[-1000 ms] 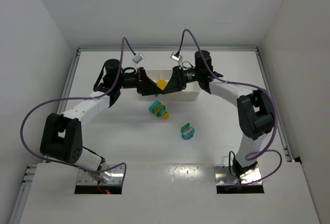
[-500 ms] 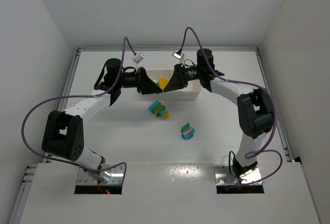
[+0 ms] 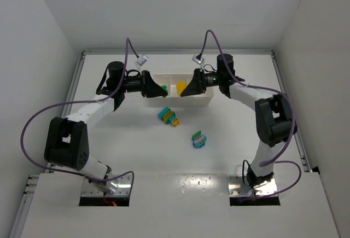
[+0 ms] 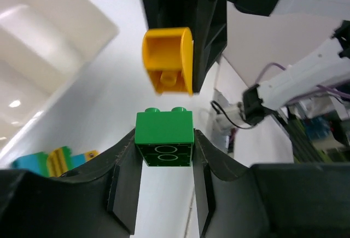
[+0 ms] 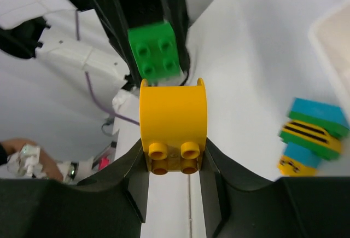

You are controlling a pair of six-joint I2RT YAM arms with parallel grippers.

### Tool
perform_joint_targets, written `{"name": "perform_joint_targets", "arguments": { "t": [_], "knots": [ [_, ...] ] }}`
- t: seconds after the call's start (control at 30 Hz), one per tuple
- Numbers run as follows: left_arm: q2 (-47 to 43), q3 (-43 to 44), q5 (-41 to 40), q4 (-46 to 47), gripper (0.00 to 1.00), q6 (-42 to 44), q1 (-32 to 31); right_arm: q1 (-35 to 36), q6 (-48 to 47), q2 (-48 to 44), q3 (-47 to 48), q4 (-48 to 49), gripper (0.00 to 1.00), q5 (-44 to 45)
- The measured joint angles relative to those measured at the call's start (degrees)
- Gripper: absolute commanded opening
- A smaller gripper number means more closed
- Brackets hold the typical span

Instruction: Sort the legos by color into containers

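Observation:
My left gripper (image 3: 162, 90) is shut on a green brick (image 4: 164, 137), held above the left end of the white tray (image 3: 199, 102). My right gripper (image 3: 185, 89) is shut on a yellow-orange brick (image 5: 173, 126), held above the tray's middle. The two bricks are apart, a small gap between them; the yellow one also shows in the left wrist view (image 4: 167, 59), the green one in the right wrist view (image 5: 156, 50). A multicoloured clump (image 3: 169, 116) lies on the table in front of the tray. A second cyan and green clump (image 3: 199, 139) lies nearer the bases.
The tray stands at the back middle of the white table, close to the back wall. Purple cables loop above both arms. The first clump also shows in the right wrist view (image 5: 309, 134) and in the left wrist view (image 4: 52, 160).
The two grippers have drawn apart sideways, the left one leftward with the green brick, the right one rightward with the yellow brick. The bricks, earlier together between them, are now separate.

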Motion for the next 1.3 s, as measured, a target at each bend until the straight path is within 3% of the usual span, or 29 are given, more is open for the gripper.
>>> {"name": "perform_joint_targets", "arguments": {
  "t": [0.13,0.23,0.37,0.5,0.6,0.7,0.77,0.8,0.83,0.87,0.9,1.1,1.23,1.3],
  "knots": [
    [0.00,0.39,-3.65,-3.93,0.00,3.85,3.32,-5.42,-6.21,-0.44,-0.79,-9.20,0.00,4.11],
    [0.04,1.97,-10.16,-9.25,0.01,8.07,4.04,-8.87,-13.73,-0.63,1.01,-19.45,0.00,14.05],
    [3.10,8.83,-20.31,-16.13,0.04,14.03,0.94,-9.53,-22.25,-0.39,6.45,-30.45,0.00,31.01],
    [8.57,16.00,-29.51,-19.85,0.06,17.99,-2.29,-8.02,-27.26,1.27,12.11,-34.42,0.00,41.48],
    [11.98,17.94,-35.52,-21.84,0.09,19.56,-3.61,-7.04,-29.70,3.13,14.01,-36.11,0.10,46.66],
    [14.84,18.18,-41.16,-24.04,0.12,20.76,-4.26,-6.38,-31.36,4.85,14.19,-37.62,0.33,49.88],
    [16.26,18.18,-44.48,-25.62,0.42,21.22,-4.46,-6.25,-32.06,5.75,14.16,-38.56,0.60,51.76],
    [16.74,18.18,-45.59,-26.01,0.52,21.40,-4.59,-6.21,-32.28,6.01,14.16,-38.88,0.66,52.28],
    [17.20,18.23,-46.49,-26.21,0.70,21.66,-4.72,-5.92,-32.81,6.14,14.16,-39.17,0.73,52.94],
    [17.46,18.27,-47.10,-26.49,0.78,22.10,-4.87,-5.90,-33.05,6.14,14.16,-39.34,0.82,53.07],
    [17.57,18.29,-47.17,-26.69,0.80,22.12,-5.03,-5.88,-33.31,6.12,14.19,-39.10,0.84,52.63],
    [16.74,18.75,-43.45,-25.16,0.81,22.21,-5.75,-5.44,-36.20,1.86,10.78,-38.82,0.87,47.80],
    [11.69,15.23,-32.22,-25.07,0.80,26.97,-6.21,-6.08,-39.36,-7.26,3.91,-39.76,0.87,45.13],
    [9.40,15.30,-26.45,-27.63,0.80,33.27,-7.74,-6.54,-40.19,-13.09,-0.48,-40.02,0.87,46.71]
  ]
}}
